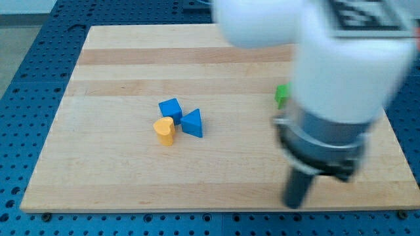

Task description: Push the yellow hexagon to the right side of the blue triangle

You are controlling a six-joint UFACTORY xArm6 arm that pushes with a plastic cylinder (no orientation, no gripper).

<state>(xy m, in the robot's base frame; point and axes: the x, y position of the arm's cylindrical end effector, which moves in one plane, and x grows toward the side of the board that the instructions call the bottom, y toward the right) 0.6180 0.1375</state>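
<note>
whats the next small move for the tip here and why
Probably slide my tip toward the view's right, to get just right of the yellow block. It now sits far to the view's right, and the yellow block lies far right of the blue triangle, hidden behind the arm.

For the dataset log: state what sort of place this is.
Probably a robotics lab bench: a wooden board lies on a blue perforated table, with small blocks like the blue triangle and a white robot arm above.
</note>
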